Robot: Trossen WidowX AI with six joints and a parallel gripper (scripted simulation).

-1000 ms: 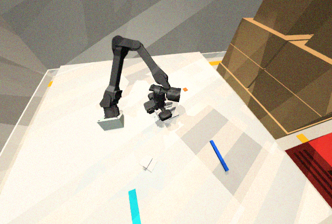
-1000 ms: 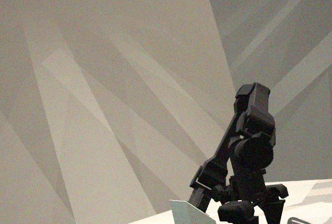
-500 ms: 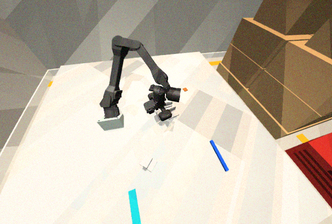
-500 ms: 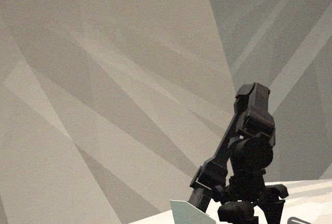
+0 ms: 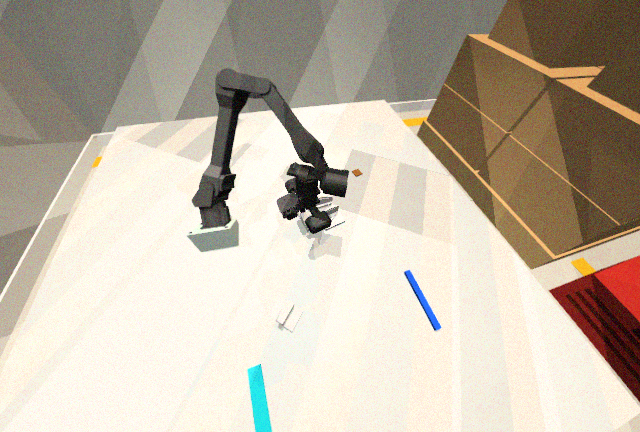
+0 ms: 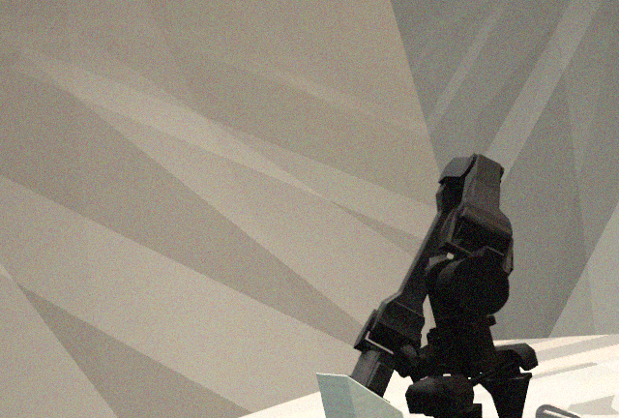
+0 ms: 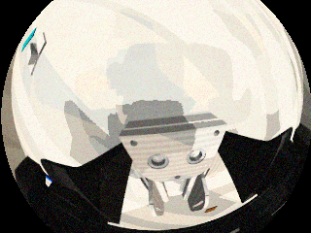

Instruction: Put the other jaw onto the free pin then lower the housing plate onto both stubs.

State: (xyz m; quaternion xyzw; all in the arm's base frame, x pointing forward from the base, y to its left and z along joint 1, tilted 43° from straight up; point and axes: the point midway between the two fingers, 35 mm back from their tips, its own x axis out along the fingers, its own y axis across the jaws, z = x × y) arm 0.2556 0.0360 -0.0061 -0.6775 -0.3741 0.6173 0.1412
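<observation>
Wrist: pale striped plate (image 7: 176, 146), two ringed holes (image 7: 151, 162); tool (image 5: 303, 216) (image 6: 481, 397) (image 7: 174, 139) apart, can't tell if clamped.
</observation>
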